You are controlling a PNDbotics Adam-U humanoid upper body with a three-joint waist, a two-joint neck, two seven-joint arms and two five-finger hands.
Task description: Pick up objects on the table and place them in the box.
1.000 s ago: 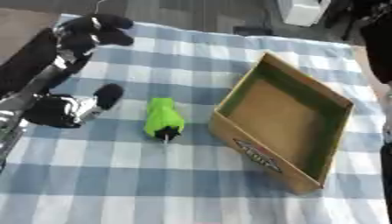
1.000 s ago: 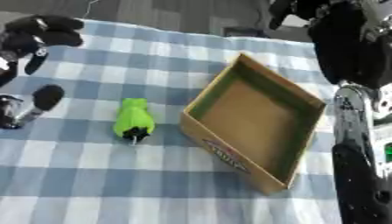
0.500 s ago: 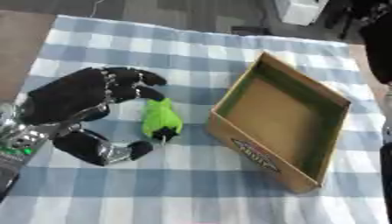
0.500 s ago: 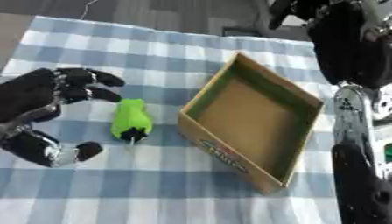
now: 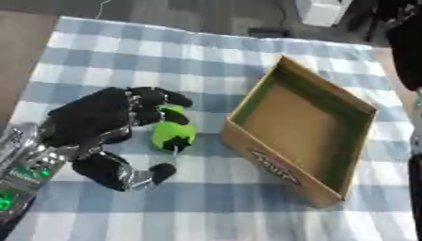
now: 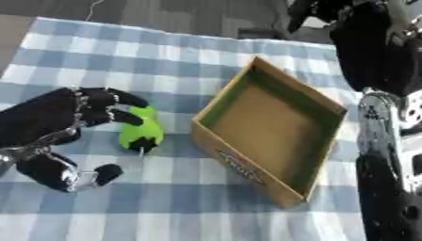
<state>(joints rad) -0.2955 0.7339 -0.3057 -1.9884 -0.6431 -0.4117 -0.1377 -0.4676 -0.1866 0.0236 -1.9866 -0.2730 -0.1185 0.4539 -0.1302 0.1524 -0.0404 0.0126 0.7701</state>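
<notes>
A small bright green object (image 5: 171, 132) with a dark tip lies on the checked cloth just left of the box. My left hand (image 5: 99, 127) hovers over its left side, fingers (image 5: 157, 101) curved above the top of it and thumb (image 5: 132, 173) spread below, nothing held. The open cardboard box (image 5: 301, 129) with green inner walls stands right of centre and holds nothing. My right arm (image 6: 383, 108) rises along the right edge; its hand (image 6: 326, 12) shows dark at the top, and its fingers cannot be made out.
A blue and white checked cloth (image 5: 206, 207) covers the table. A white object (image 5: 323, 10) sits beyond the far edge. Open cloth lies in front of the box and behind the green object.
My left hand has moved right and closer to the green object, its fingers now over the object's top. Box and right arm unchanged.
</notes>
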